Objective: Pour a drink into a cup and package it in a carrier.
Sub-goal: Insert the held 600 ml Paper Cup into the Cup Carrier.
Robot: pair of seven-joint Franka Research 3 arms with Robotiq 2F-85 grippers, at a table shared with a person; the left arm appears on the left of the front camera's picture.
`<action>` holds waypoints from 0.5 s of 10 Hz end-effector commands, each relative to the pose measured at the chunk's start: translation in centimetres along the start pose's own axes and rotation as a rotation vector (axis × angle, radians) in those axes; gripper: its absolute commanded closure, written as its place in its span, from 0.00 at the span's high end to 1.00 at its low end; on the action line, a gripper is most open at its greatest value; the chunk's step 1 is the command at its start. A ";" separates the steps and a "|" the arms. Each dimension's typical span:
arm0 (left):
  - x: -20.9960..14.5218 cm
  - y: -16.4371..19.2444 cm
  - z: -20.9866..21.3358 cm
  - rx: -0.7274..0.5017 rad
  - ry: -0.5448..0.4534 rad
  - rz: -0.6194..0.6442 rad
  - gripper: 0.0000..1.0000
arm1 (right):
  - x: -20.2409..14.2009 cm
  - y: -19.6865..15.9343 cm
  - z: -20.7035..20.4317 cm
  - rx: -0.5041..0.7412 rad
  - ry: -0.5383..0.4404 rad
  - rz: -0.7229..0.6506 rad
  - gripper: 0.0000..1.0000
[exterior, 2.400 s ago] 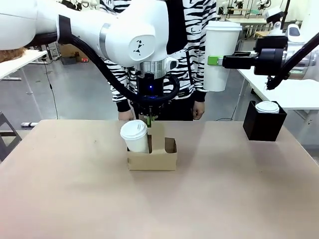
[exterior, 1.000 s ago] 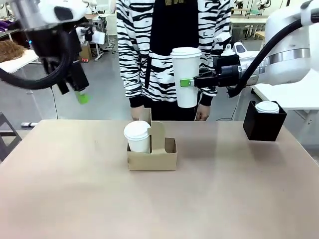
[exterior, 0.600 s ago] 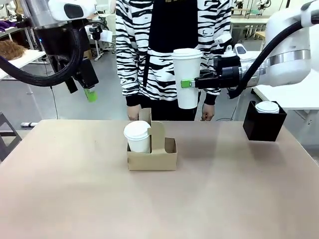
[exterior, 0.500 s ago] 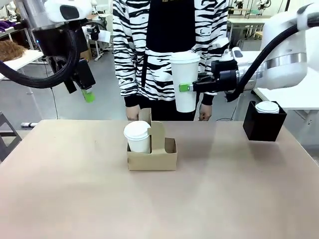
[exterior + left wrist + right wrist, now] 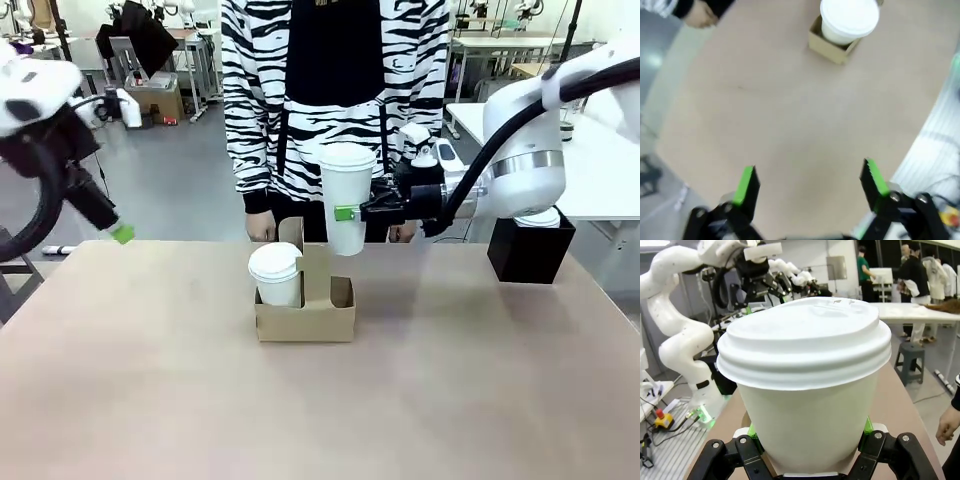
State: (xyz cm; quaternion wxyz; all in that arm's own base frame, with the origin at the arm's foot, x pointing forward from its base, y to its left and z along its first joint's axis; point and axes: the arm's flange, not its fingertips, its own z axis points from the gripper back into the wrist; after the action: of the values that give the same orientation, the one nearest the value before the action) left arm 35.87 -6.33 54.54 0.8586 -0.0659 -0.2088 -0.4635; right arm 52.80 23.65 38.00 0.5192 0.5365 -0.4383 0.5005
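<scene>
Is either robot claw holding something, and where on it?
The right gripper holds the white lidded cup by its side wall, below the middle. The left gripper is open, holding nothing.

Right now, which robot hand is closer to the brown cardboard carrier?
The right hand: it holds a lidded cup close above the carrier. The left hand hangs open, far off toward the table's left side.

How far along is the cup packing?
Done: one lidded white paper cup sits in the left pocket of the brown cardboard carrier. In hand: right gripper holds a second lidded white cup upright, roughly above the free pocket. Left gripper open, empty. Remaining: lower it in, release.
</scene>
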 end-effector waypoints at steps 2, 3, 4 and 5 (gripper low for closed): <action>-3.7 0.6 -2.4 -0.058 -0.120 -0.102 1.00 | -2.3 -1.1 -1.5 0.048 -0.084 0.079 0.80; -4.0 0.5 -2.5 -0.095 -0.135 -0.093 1.00 | -3.1 -1.3 -1.9 0.079 -0.085 0.080 0.80; -3.3 0.6 -2.0 -0.016 -0.070 -0.076 1.00 | -3.9 -1.6 -2.2 0.115 -0.095 0.077 0.80; -3.3 0.6 -2.0 -0.016 -0.070 -0.076 1.00 | -4.6 -1.8 -2.5 0.135 -0.079 0.062 0.80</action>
State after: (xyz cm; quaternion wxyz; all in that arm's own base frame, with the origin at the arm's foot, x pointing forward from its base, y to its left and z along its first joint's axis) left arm 35.19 -3.75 50.81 0.8266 -0.0913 -0.2404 -0.5007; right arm 53.01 25.61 33.11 0.4660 0.5696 -0.4438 0.5113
